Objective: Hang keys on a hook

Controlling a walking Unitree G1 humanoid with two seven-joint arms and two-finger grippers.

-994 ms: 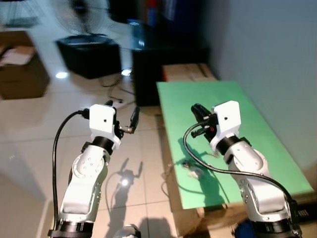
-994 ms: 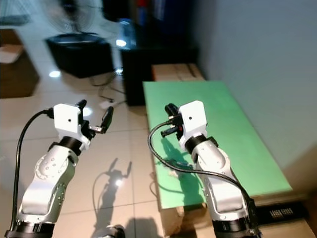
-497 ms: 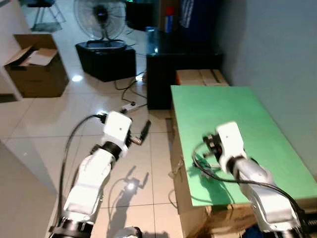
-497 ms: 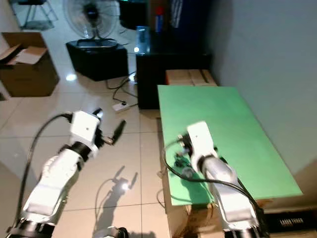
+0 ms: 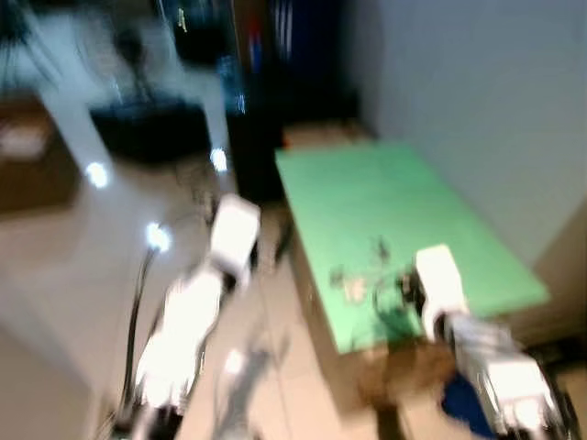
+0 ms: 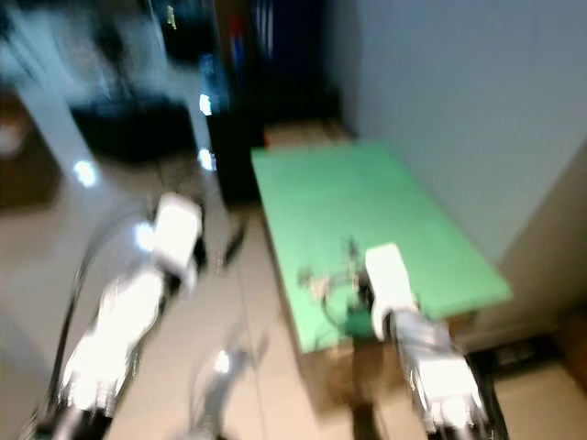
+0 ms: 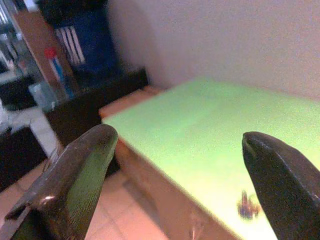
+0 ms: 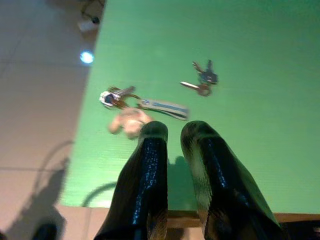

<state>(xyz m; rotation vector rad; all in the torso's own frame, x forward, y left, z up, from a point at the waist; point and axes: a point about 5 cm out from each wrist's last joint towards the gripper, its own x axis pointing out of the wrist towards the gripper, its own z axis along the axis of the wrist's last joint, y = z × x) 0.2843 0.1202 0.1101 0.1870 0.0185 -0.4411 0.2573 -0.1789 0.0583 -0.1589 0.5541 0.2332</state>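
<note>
The eye views are blurred. A green table (image 5: 394, 202) stands by the wall. Two key sets lie on it. One bunch has a strap and a tan fob (image 8: 131, 106). A smaller set (image 8: 202, 82) lies farther in. Both appear as small smudges (image 5: 348, 284) near the table's front left. My right gripper (image 8: 172, 131) hovers over the near edge just short of the bunch, its fingers (image 8: 150, 150) close together with nothing between them. My left gripper (image 7: 180, 150) is open, held over the floor left of the table, empty.
A grey wall (image 5: 477, 101) runs along the table's right side. A dark cabinet (image 5: 266, 101) stands behind the table. A black box (image 5: 147, 128) sits on the tiled floor at left. A brown box (image 7: 150, 195) supports the table top.
The whole picture has shifted and blurred, so the camera is moving. My right arm has come lower and nearer the table's front edge by the keys.
</note>
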